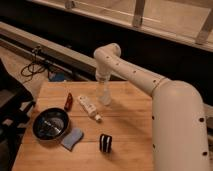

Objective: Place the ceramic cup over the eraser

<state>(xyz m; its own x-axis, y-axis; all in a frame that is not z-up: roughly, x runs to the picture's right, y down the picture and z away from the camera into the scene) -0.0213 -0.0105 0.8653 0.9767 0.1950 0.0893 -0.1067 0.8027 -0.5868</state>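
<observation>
The white ceramic cup (105,98) stands upright on the wooden table (125,125), near its far middle. My gripper (103,86) hangs straight down from the white arm and sits right at the cup's top; whether it holds the cup is unclear. The eraser (105,142), a small black-and-white striped block, lies nearer the front of the table, well apart from the cup.
A long white tube with a cap (89,107) lies left of the cup. A small red object (68,101) is further left. A black bowl (50,125) and a blue sponge (72,139) sit at the front left. Cables (35,65) lie on the floor behind.
</observation>
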